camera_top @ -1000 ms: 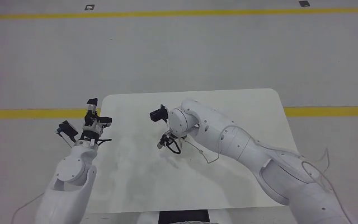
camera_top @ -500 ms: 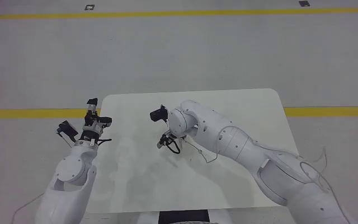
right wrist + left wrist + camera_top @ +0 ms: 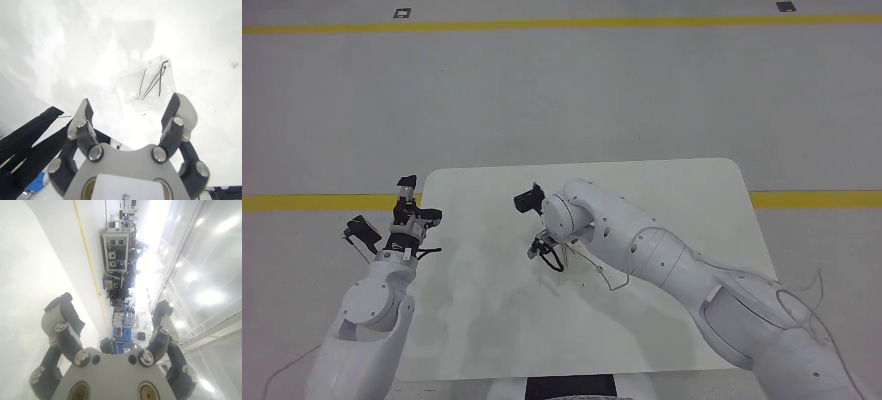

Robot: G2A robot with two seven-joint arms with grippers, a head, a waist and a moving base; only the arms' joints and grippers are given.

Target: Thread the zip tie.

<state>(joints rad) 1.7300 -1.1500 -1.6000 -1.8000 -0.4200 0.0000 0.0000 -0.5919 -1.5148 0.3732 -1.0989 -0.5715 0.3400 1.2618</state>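
item 1, zip ties (image 3: 152,81): three thin black strands, loose, lying inside a clear box (image 3: 149,106). two of them cross each other near their heads, and the third lies apart beside them. none is looped or threaded, and nothing grips them.

item 2, clear box: transparent, shallow and open-topped. it rests flat on the white table (image 3: 672,200), in the middle of the near-left part of the tabletop. a small black speck (image 3: 144,114) lies on the table just beside one of its walls.

item 3, right gripper (image 3: 129,110): it hangs above the table just short of the box and points down toward it. the jaws are spread wide with nothing between them (ridged black pads (image 3: 171,108) face inward across an empty gap). one fingertip overlaps the box's near corner in the right wrist view; whether it touches cannot be told.

item 4, left gripper (image 3: 113,311): it sits at the table's left edge, well apart from the box. the jaws are likewise spread wide and hold nothing. it points out along the table's edge toward the room beyond.

item 5, surroundings: pale floor with a yellow line (image 3: 302,203) running behind the table.
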